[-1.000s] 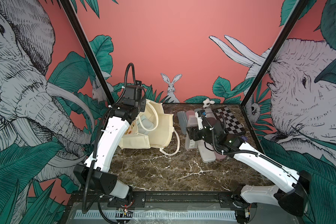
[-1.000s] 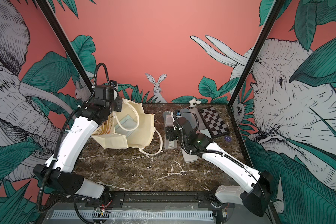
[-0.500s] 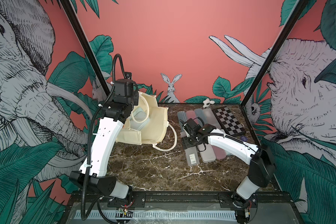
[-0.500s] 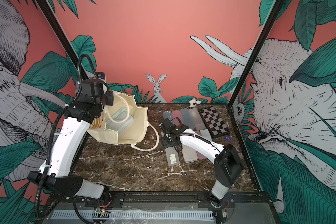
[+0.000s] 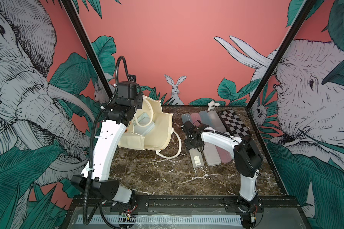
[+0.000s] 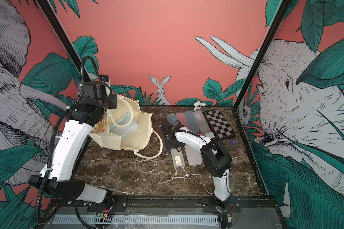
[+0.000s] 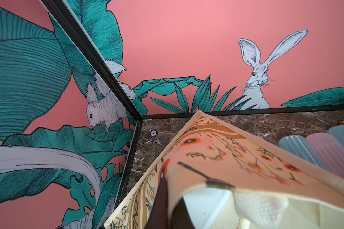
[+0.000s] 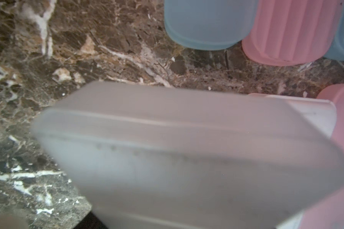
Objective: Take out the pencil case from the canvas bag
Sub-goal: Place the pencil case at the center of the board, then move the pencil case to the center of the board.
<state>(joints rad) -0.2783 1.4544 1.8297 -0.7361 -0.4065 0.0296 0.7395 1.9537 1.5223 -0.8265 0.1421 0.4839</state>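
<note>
The cream canvas bag (image 5: 157, 130) lies on its side at the back left with its mouth toward the camera; its floral face shows in the left wrist view (image 7: 226, 158). My left gripper (image 5: 135, 110) is shut on the bag's upper rim and holds the mouth open. A pale blue-green case (image 5: 145, 124) lies inside the bag. A frosted clear pencil case (image 5: 196, 160) with a white label lies on the marble right of the bag. My right gripper (image 5: 194, 141) is closed round its far end, and the case fills the right wrist view (image 8: 187, 148).
Beside the frosted case lie a grey case (image 5: 212, 156) and a pink case (image 5: 223, 155). Behind them lie several more cases (image 5: 199, 119), a chessboard (image 5: 233, 123) and a small white toy (image 5: 212, 104). One bag handle (image 5: 177, 146) loops onto the marble. Black frame posts stand at the back corners.
My right arm has swung the frosted case down from above the row onto the marble beside the other cases. My left arm has drawn the bag's rim up and leftward.
</note>
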